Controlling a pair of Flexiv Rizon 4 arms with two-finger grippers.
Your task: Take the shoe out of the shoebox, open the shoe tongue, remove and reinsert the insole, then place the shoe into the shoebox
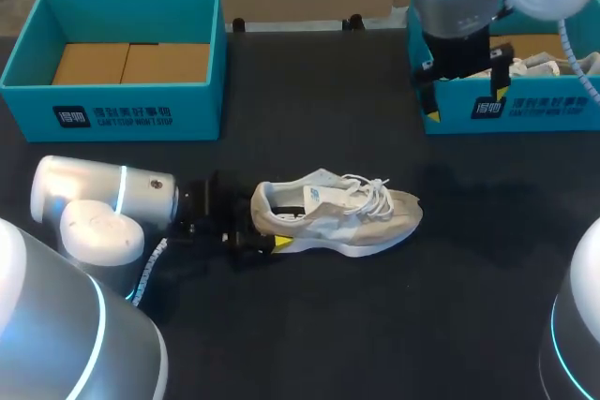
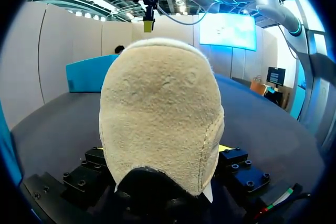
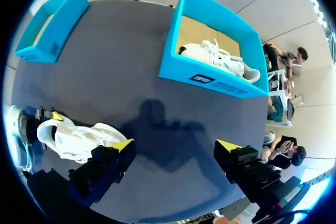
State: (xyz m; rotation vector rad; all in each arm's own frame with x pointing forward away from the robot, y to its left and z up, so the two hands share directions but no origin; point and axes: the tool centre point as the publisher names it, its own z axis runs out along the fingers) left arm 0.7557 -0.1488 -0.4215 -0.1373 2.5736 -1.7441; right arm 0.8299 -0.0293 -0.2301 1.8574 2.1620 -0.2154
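Shoe out of the box and steadied at the heel; opening the tongue is judged to be the step in hand.

The shoe point(image 1: 333, 217) stands on its sole on the table point(image 1: 375, 325), toe toward the robot's right, well apart from the empty shoebox point(image 1: 112, 105) at the far left. The left gripper point(image 1: 267, 239) is closed on the heel, one finger on either side. The right gripper point(image 3: 175, 145) hangs high over the far right of the table with its fingers spread wide and nothing between them. The next move appears to call for the right arm to come down to the laces and draw the tongue forward while the left keeps its hold.
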